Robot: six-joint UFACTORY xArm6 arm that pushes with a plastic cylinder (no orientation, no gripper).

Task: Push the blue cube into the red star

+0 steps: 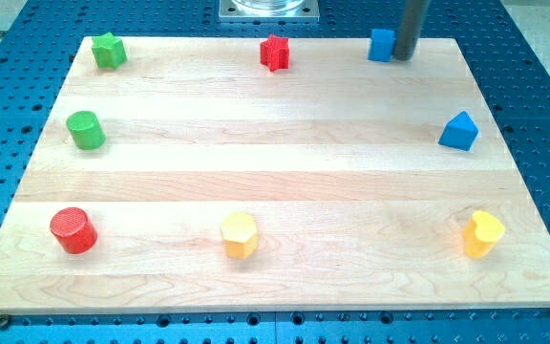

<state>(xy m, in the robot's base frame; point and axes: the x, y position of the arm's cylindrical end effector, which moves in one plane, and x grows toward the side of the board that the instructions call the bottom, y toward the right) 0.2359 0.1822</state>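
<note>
**Ann:** Over on the view's left, a green star (108, 51) sits in the top corner of the wooden board (275, 182), a green cylinder (86, 130) below it, and a red cylinder (73, 230) near the bottom edge.

**Ben:** And moving across?

**Ann:** Bottom centre-left, a yellow hexagonal block (239, 234). Straight up the board from there, close to the top edge, stands the red star (275, 53), all alone.

**Ben:** Where's the blue cube?

**Ann:** Right of the red star, well apart from it, also at the top edge: the blue cube (381, 45). And my tip (405, 55) is down on the board, tucked just beside the cube's right face, touching it or near enough; I can't tell which from this angle.

**Ben:** Any jaws to call, spread or pinched?

**Ann:** No jaws on this arm, only a straight dark rod, so no grip on anything.

**Ben:** Further right?

**Ann:** A blue triangular block (459, 131) by the right edge, and a yellow heart-like block (483, 233) towards the bottom right corner. The board rests on a blue perforated table (533, 57).
</note>
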